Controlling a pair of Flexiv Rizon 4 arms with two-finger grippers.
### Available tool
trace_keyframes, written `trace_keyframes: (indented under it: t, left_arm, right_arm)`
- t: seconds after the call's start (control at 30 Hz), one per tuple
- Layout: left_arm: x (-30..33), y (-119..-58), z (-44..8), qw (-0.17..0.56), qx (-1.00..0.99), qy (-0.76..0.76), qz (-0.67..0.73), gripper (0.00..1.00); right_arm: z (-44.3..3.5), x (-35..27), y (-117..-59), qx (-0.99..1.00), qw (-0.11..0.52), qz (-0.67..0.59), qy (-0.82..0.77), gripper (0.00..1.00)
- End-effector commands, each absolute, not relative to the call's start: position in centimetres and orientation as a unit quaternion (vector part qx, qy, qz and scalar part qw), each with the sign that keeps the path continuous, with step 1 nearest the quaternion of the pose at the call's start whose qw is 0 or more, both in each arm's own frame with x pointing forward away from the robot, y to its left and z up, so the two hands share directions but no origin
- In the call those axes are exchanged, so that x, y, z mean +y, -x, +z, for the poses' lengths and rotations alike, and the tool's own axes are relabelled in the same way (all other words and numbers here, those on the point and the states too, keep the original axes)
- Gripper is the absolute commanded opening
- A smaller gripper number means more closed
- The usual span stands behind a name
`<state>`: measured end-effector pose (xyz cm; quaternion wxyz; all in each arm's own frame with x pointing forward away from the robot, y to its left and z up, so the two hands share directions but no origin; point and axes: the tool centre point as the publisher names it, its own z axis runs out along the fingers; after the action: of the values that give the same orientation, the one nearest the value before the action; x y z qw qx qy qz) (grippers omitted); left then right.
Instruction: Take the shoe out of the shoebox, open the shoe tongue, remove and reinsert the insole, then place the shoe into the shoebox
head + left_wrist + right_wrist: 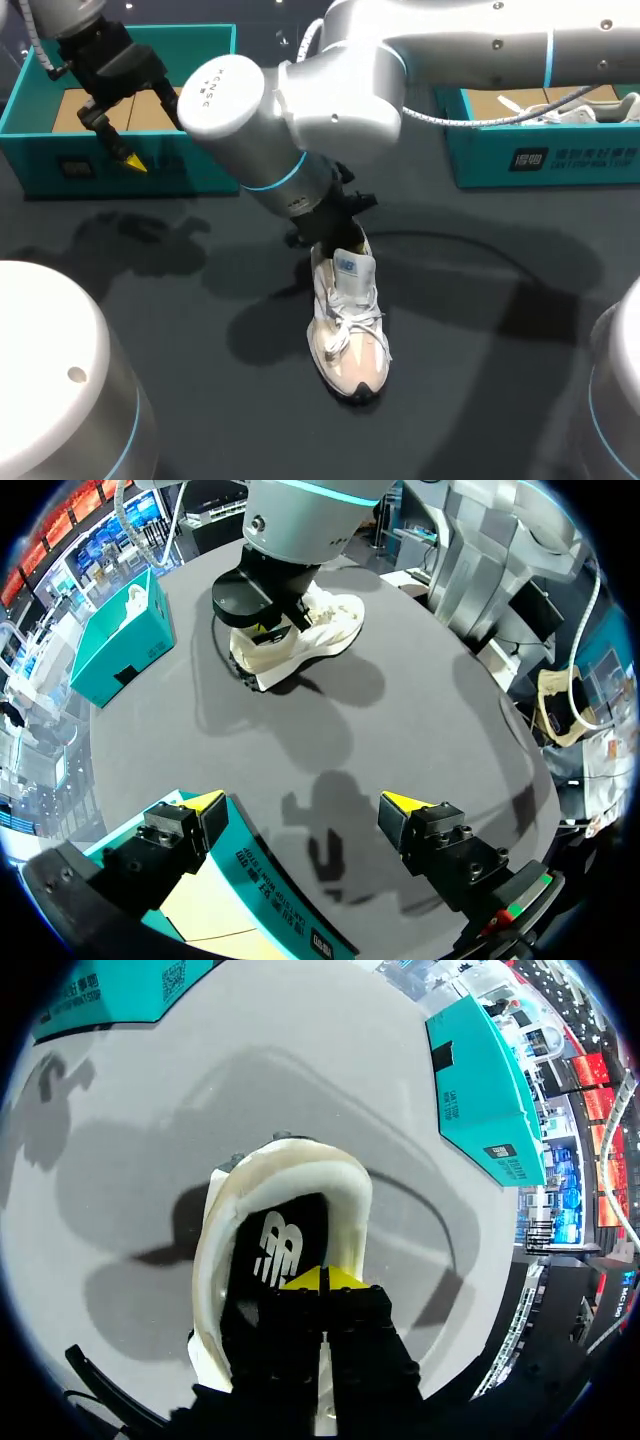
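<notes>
A cream and white shoe [348, 335] stands upright on the dark table, toe towards the front edge, laces tied. My right gripper [322, 1280] is shut, its yellow tips together inside the shoe's opening, just over the black insole [272, 1245]; nothing shows between the tips. From the left wrist view the same gripper [262, 633] sits at the heel end of the shoe [310, 630]. My left gripper [302, 805] hangs open and empty at the back left, over the front wall of the open teal shoebox [190, 160].
A second teal box [540, 150] with a white shoe inside stands at the back right. My right arm's big elbow [300, 100] crosses the back middle of the table. Bare table lies left and right of the shoe.
</notes>
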<state>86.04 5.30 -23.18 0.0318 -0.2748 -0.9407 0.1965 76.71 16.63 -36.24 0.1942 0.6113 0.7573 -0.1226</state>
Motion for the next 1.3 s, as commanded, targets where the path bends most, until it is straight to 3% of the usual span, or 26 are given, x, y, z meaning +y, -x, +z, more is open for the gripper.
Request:
trace_keyframes:
  t: [0.03, 0.37, 0.63, 1.07, 1.3]
  left_arm:
    - [5.4, -86.0, -23.2, 0.031, -0.941, 0.275, 0.196, 1.0]
    - [5.4, -86.0, -23.2, 0.031, -0.941, 0.275, 0.196, 1.0]
    - [5.4, -86.0, -23.2, 0.031, -0.941, 0.275, 0.196, 1.0]
    - [5.4, -86.0, -23.2, 0.031, -0.941, 0.275, 0.196, 1.0]
    - [5.4, -86.0, -23.2, 0.031, -0.941, 0.275, 0.196, 1.0]
  right_arm:
    - [-38.2, 16.8, -77.1, 0.747, 0.21, -0.153, -0.612, 0.0]
    - [-41.9, 14.6, -76.6, 0.732, 0.157, -0.169, -0.64, 0.0]
    - [-43.0, 16.1, -77.0, 0.783, 0.078, -0.089, -0.611, 0.0]
    - [-36.0, 18.5, -78.0, 0.797, 0.068, -0.023, -0.6, 0.0]
    - [-36.2, 18.6, -78.0, 0.792, 0.058, -0.03, -0.607, 0.0]
